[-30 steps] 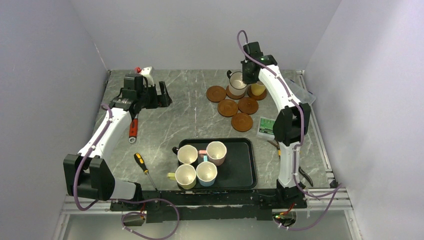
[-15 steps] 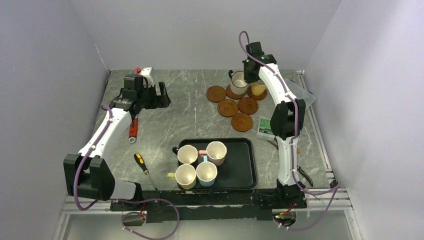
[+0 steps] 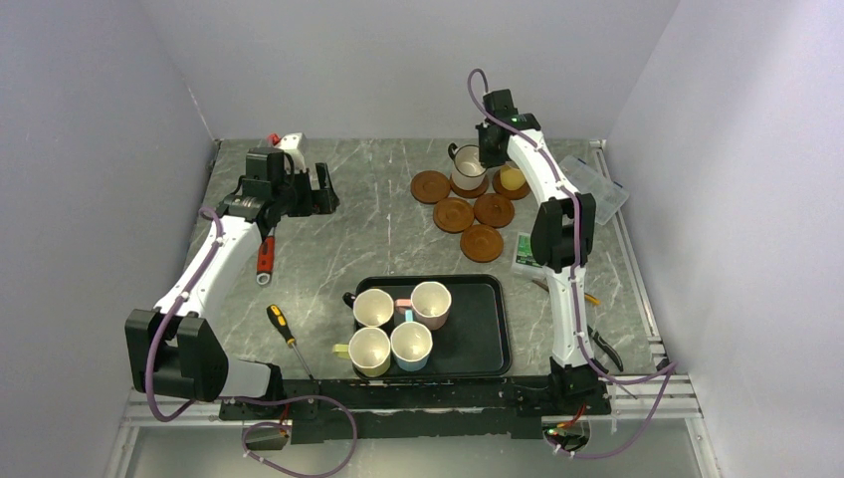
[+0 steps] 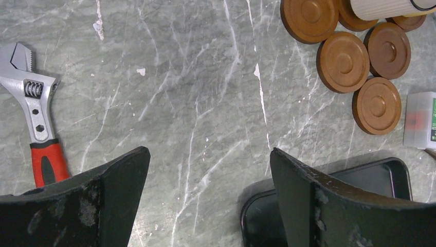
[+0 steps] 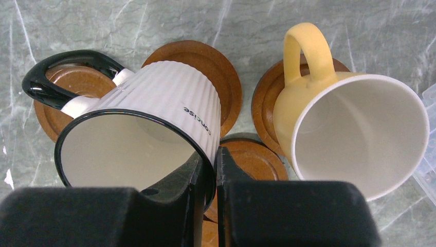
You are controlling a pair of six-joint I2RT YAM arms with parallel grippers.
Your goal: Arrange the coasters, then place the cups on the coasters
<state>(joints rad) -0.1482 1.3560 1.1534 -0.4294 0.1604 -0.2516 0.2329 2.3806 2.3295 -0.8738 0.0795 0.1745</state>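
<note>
Mug point(image 5: 154, 103) — white, ribbed, black-handled — clamped in the right gripper point(image 5: 207, 170) has eased over a reddish-brown disc coaster point(image 5: 229, 77); release likely next.

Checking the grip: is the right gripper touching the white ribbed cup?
Touching. The right wrist view shows the right gripper pinching the white ribbed cup's wall, one finger inside, one outside.

Keeps no contact with the left arm: elbow bent, left gripper point(image 3: 323, 189) spread wide above the surface point(image 4: 205, 77). Stretches right arm far forward, right gripper point(image 5: 208, 164) pinched on white cup point(image 5: 164, 98) rim.
</note>
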